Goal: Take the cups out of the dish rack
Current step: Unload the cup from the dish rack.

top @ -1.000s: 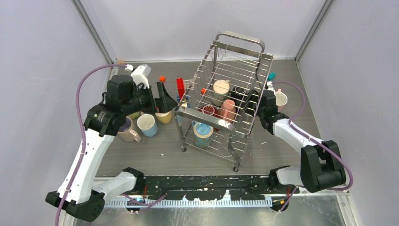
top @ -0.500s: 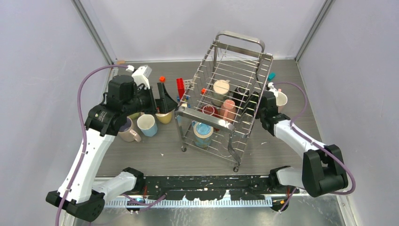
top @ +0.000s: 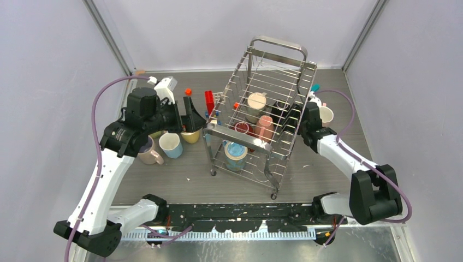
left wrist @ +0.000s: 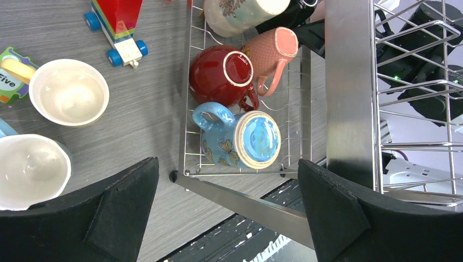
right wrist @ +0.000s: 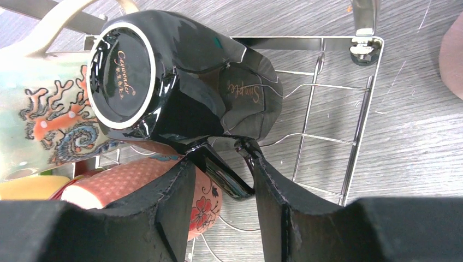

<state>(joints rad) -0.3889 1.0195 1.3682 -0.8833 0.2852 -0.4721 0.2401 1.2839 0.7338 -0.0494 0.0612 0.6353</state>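
Note:
The dish rack (top: 235, 134) stands mid-table, holding a cream cup (top: 255, 101), a pink cup (top: 265, 124), a dark red cup (top: 242, 128), a light blue cup (top: 236, 151) and a black cup (top: 279, 105). My right gripper (right wrist: 224, 202) reaches in from the rack's right side. Its fingers press both sides of the handle (right wrist: 224, 174) of the black cup (right wrist: 180, 71), which lies on its side. My left gripper (left wrist: 229, 218) hangs open and empty just left of the rack's left near corner.
Left of the rack stand a blue cup (top: 171, 144), a pink cup (top: 147, 151) and a yellow cup (top: 190, 135). A white cup (top: 326, 114) stands right of the rack, behind my right wrist. Toy blocks and a toy truck (left wrist: 123, 22) lie at the back left.
My right gripper's jaws have narrowed onto the black cup's handle and the wrist has edged closer to the rack. The left arm has stayed put.

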